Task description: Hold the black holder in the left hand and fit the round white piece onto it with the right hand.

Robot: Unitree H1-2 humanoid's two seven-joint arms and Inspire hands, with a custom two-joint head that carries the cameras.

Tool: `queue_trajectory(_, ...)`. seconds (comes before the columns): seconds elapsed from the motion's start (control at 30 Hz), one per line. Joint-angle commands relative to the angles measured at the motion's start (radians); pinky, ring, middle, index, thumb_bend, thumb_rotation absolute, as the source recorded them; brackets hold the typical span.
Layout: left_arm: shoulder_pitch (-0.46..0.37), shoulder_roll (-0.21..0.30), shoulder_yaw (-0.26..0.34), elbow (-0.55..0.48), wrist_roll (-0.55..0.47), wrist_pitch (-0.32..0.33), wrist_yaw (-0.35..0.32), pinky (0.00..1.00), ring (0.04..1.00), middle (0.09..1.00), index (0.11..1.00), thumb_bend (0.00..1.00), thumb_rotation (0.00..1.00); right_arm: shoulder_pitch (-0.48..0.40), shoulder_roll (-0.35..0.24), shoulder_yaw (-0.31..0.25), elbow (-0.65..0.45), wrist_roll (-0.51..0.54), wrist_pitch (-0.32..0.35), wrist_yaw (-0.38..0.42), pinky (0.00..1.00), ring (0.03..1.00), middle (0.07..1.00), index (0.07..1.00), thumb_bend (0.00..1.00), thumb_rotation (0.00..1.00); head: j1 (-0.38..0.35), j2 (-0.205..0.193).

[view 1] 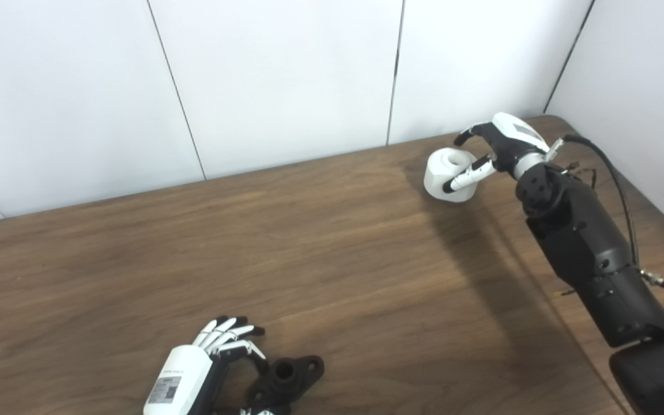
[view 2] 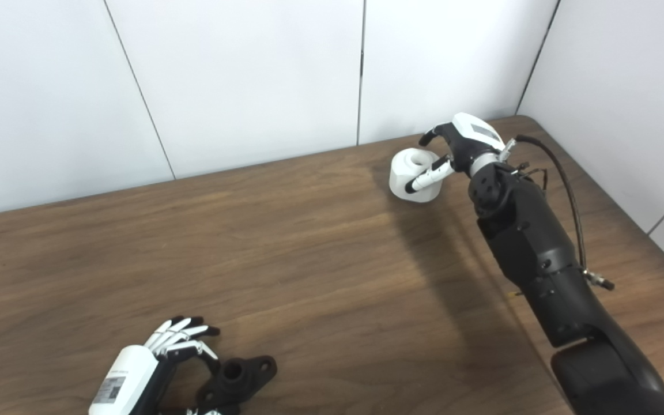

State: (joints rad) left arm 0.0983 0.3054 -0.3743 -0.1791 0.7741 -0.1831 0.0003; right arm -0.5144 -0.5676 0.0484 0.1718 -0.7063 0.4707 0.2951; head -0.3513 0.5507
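Brown wooden table (view 1: 332,259) carries both parts, well apart. I see the black holder (view 1: 286,380) held in my left hand at the near edge, its round socket opening upward and its long axis running from lower left to upper right. My left hand (view 1: 205,363) is just beside it on its left, fingers (view 1: 231,333) spread above the table but index finger and thumb closed on the part. The round white piece (view 1: 450,174) stands near the far right corner, its hole facing up. My right hand (view 1: 496,147) is around it, thumb in front, other fingers behind, seeming to touch it
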Motion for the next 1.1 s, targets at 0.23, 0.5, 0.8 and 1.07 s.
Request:
queue_trajectory(0.23, 0.031, 0.009, 0.016, 0.012, 0.028, 0.065, -0.058, 0.92, 0.885, 0.789, 0.486, 0.52, 0.04, -0.041, -0.055, 0.01, -0.022, 0.003, -0.01, -0.023, 0.86, 0.965, 0.882, 0.71, 0.84, 0.26, 0.002, 0.001)
queue_trajectory(0.5, 0.032, 0.007, 0.024, 0.003, 0.028, 0.07, -0.068, 0.92, 0.881, 0.789, 0.486, 0.52, 0.04, -0.038, -0.061, 0.017, -0.017, 0.016, -0.033, -0.05, 0.82, 0.94, 0.863, 0.675, 0.85, 0.26, 0.007, 0.005)
queue_trajectory(0.8, 0.031, -0.003, 0.029, 0.001, 0.04, 0.071, -0.076, 0.91, 0.88, 0.787, 0.485, 0.52, 0.04, -0.042, -0.071, 0.035, -0.008, 0.025, -0.043, -0.051, 0.82, 0.929, 0.84, 0.651, 0.83, 0.23, 0.01, 0.006)
queue_trajectory(1.07, 0.032, -0.009, 0.031, 0.0, 0.046, 0.071, -0.078, 0.9, 0.875, 0.784, 0.485, 0.52, 0.04, -0.046, -0.077, 0.048, -0.005, 0.035, -0.034, -0.038, 0.81, 0.931, 0.836, 0.641, 0.82, 0.21, 0.014, 0.007)
